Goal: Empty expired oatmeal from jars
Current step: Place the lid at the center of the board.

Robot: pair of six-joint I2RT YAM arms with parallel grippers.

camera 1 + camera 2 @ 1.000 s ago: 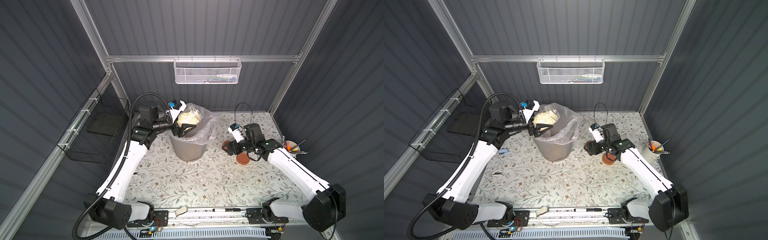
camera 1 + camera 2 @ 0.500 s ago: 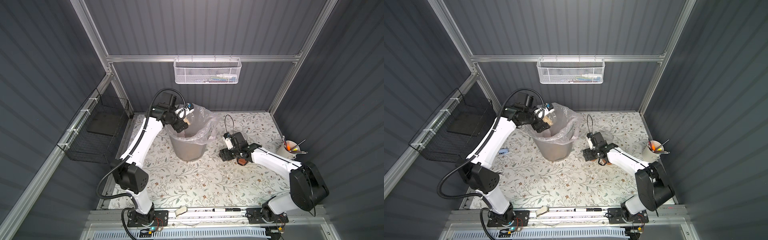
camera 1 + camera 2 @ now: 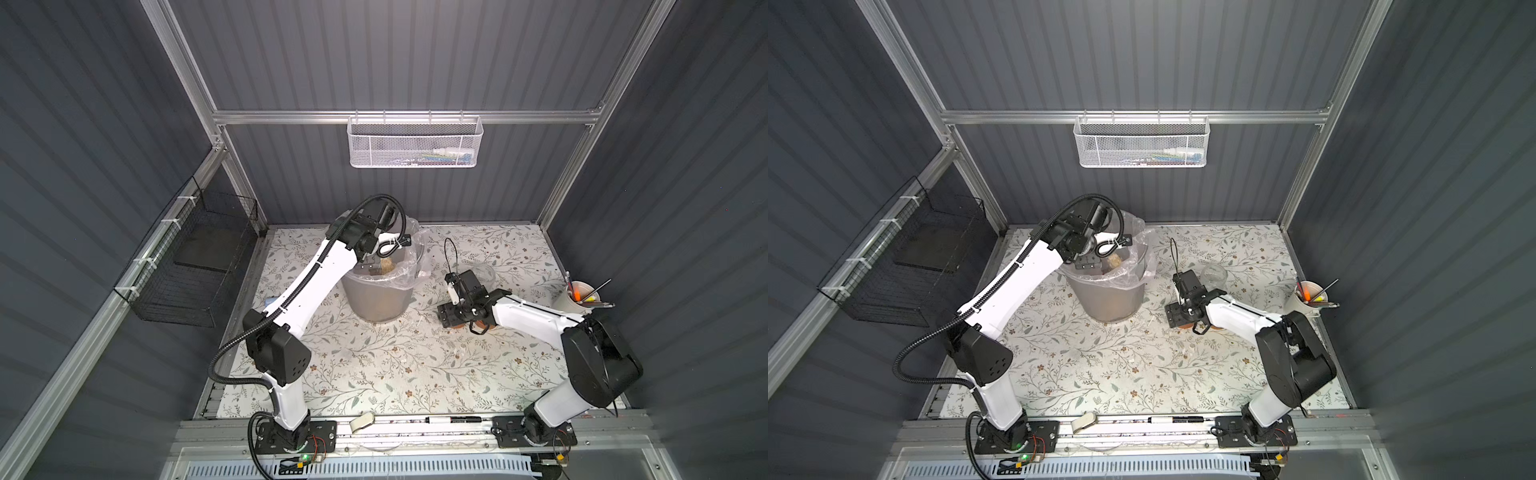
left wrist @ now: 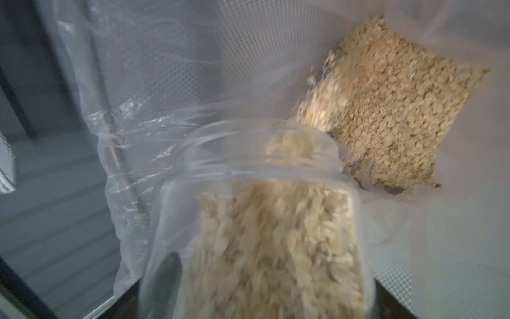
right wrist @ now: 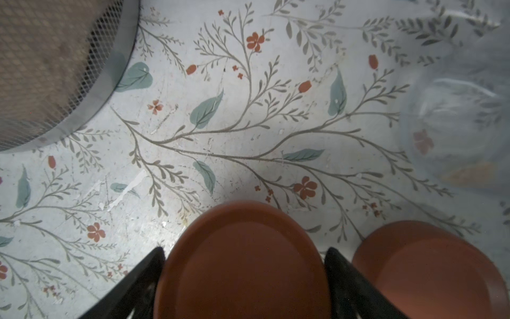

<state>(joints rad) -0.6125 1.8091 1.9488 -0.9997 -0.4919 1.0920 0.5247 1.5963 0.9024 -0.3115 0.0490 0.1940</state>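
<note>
Now that the left hand point(image 3: 1086, 262) tips its gripped jar point(image 4: 256, 221), oatmeal point(image 4: 386, 105) pours into the bin point(image 3: 376, 299) below; the right hand point(image 5: 245, 250) clasps a lid point(image 5: 242, 276).

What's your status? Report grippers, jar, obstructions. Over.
Left gripper shut on tipped jar, oatmeal pouring into lined bin. Right gripper shut on orange lid. Second jar empty. Nothing in the way.
</note>
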